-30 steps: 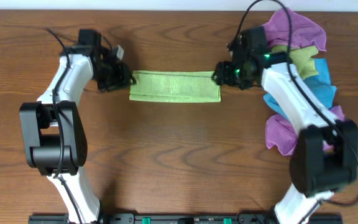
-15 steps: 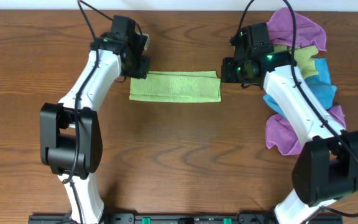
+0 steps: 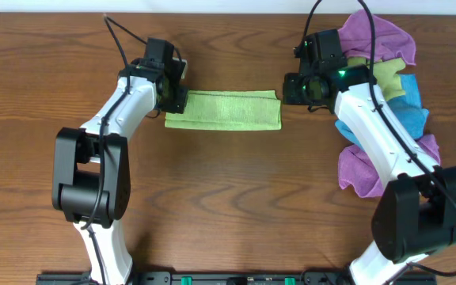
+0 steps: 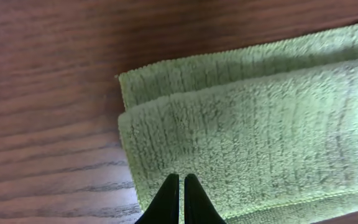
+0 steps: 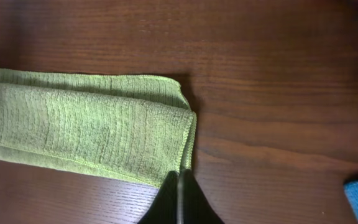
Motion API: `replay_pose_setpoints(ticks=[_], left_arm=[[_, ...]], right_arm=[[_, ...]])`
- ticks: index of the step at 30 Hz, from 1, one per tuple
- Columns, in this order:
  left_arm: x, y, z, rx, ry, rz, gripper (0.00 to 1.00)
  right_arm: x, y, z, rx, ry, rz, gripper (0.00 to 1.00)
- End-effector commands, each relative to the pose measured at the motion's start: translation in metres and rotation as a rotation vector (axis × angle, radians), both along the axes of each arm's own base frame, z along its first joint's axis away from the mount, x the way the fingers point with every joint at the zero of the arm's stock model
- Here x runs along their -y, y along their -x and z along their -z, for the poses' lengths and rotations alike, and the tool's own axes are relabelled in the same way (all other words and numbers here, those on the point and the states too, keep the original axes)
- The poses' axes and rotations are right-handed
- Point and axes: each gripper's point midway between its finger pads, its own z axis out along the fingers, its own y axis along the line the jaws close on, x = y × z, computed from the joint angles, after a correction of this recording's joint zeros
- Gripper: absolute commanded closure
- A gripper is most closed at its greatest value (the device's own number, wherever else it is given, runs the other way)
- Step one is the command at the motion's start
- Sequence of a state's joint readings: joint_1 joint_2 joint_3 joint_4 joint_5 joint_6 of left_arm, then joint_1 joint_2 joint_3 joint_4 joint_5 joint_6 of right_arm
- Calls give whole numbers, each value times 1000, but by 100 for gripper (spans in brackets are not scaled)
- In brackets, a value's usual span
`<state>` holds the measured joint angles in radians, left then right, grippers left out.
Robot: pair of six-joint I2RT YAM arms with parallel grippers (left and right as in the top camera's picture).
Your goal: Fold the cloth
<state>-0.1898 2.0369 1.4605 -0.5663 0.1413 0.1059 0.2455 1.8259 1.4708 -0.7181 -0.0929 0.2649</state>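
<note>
Long axis of cloth (image 3: 222,110) running L-R; left end effector (image 3: 173,100) hovering at L end, right end effector (image 3: 289,89) at R end, both w/ fingers together.

Left arm (image 3: 121,107) stretched forward, left fingers (image 4: 166,200) pinched together (tips touching), right arm (image 3: 370,119) likewise, right fingers (image 5: 168,202) together

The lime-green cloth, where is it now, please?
Overhead, the cloth lies as a folded strip far-centre on the table, between the left gripper and right gripper.
</note>
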Motion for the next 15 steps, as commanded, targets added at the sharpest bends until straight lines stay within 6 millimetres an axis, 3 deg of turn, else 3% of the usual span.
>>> replay_pose_setpoints(ticks=[1, 2, 3, 4, 9, 12, 15], left_arm=[[-7, 9, 13, -28, -21, -15, 94], [-7, 11, 16, -31, -21, -15, 94], [-7, 12, 18, -34, -22, -15, 94], [-8, 14, 21, -35, -22, -15, 94], [-9, 21, 29, -52, -24, -19, 94], [-9, 23, 31, -61, -26, -19, 94], [-10, 24, 33, -60, -26, -19, 94]], right_arm=[[1, -1, 3, 1, 20, -8, 71], [1, 0, 5, -5, 21, -8, 39], [1, 0, 8, -13, 23, -8, 24], [1, 2, 14, -30, 25, -14, 18], [-13, 12, 51, -143, -30, -74, 1], [-25, 15, 80, -217, -109, -103, 1], [-26, 14, 93, -243, -139, -104, 1]])
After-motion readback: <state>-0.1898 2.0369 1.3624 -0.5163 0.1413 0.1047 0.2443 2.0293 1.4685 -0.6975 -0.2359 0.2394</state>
